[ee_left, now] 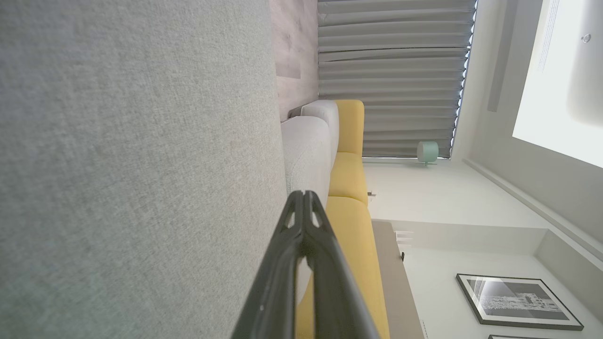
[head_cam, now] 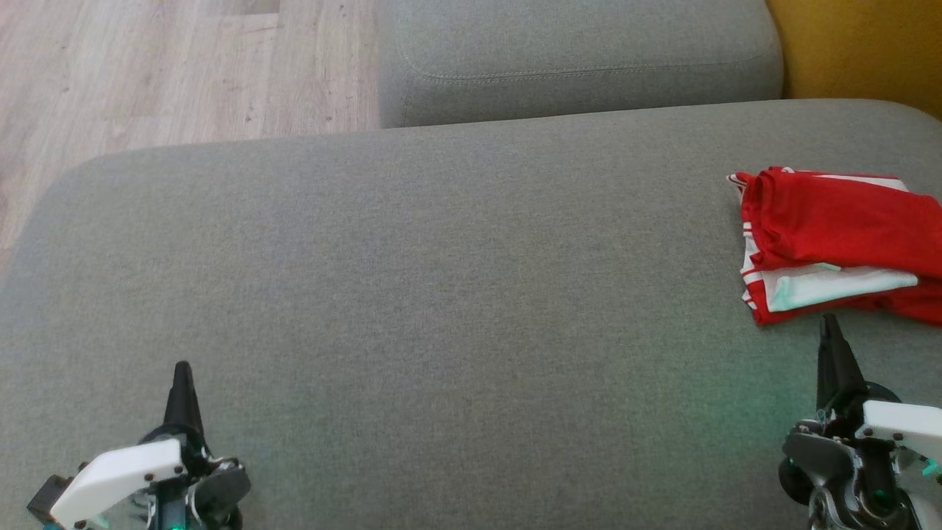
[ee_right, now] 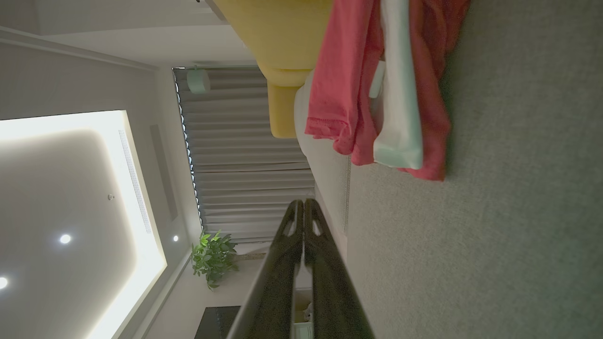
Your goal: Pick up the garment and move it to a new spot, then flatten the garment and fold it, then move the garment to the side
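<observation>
A folded red and white garment (head_cam: 839, 243) lies on the grey sofa cushion (head_cam: 441, 294) at the far right edge of the head view. It also hangs into the top of the right wrist view as a red and white bundle (ee_right: 377, 84). My right gripper (head_cam: 830, 324) stands just below the garment's near edge, shut, with nothing held; its tips (ee_right: 304, 203) meet. My left gripper (head_cam: 182, 368) rests at the lower left, far from the garment, shut and empty, its tips (ee_left: 303, 194) pressed together.
A second grey cushion (head_cam: 574, 59) sits behind the main one. A yellow cushion (head_cam: 861, 44) stands at the back right. Wooden floor (head_cam: 169, 66) lies beyond the sofa's left edge.
</observation>
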Controlling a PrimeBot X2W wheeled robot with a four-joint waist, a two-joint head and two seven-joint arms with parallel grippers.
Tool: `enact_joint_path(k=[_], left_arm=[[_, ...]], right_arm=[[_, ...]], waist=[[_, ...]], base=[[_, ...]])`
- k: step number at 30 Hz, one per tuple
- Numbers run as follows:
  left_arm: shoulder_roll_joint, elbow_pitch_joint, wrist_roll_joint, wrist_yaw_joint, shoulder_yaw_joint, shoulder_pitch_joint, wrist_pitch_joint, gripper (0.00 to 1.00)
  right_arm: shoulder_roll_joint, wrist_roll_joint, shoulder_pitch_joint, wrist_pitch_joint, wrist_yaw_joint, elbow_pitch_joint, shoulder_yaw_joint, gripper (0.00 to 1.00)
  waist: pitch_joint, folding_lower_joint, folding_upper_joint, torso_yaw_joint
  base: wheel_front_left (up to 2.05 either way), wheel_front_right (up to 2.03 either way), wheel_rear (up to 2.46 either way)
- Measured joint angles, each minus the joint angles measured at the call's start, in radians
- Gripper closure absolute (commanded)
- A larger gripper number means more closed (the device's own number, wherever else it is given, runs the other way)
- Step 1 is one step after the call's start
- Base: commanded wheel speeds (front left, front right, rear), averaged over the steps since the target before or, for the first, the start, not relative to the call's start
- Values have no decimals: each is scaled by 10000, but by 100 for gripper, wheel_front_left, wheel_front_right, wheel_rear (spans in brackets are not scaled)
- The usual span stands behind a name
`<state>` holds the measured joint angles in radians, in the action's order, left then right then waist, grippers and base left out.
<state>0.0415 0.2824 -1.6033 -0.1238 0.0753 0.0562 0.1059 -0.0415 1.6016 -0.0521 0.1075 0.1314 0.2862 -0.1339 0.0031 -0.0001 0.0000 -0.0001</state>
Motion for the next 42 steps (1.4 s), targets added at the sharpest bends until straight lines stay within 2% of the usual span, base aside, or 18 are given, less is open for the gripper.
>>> enact_joint_path(k=[42], left_arm=[[0, -4, 0, 0, 25, 1, 0, 100]], right_arm=[[0, 0, -2, -2, 0, -23, -2, 100]], waist=[[0, 1, 0, 0]], base=[[0, 0, 0]])
